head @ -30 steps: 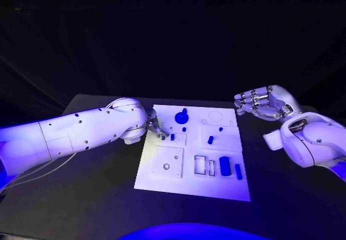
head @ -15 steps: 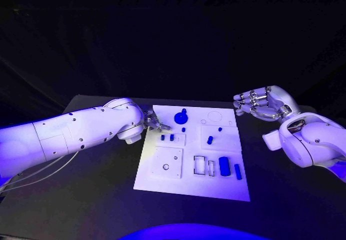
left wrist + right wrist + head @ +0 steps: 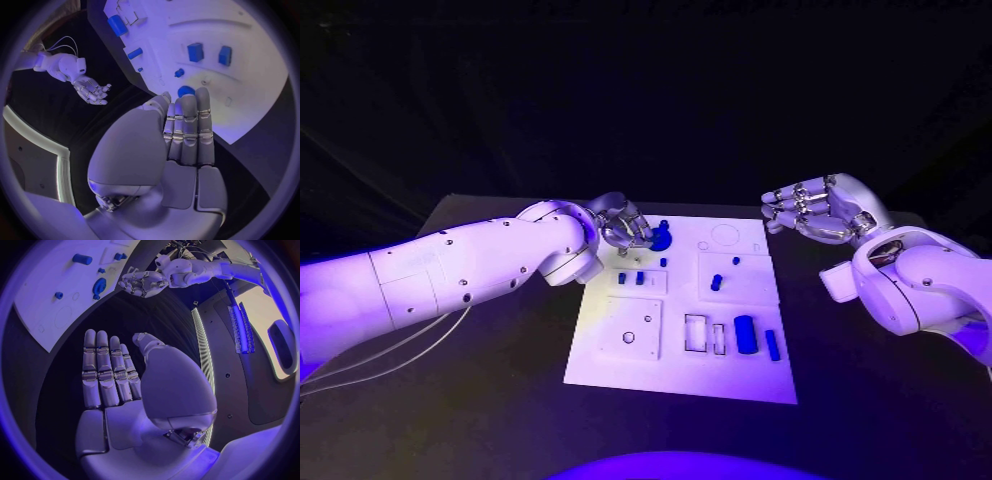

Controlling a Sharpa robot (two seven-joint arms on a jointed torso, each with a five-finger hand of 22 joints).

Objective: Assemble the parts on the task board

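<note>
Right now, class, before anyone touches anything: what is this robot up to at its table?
The robot is working on a white task board that carries small blue parts. Its left hand hovers at the board's far left corner, next to a round blue part; the wrist view shows its fingers straight, holding nothing. The right hand is raised off the board's far right corner, open and empty. Other blue parts, such as a long one near the right edge, lie on the board untouched.

left hand [image 3: 626, 229] now farther up board [image 3: 678, 375]
</note>
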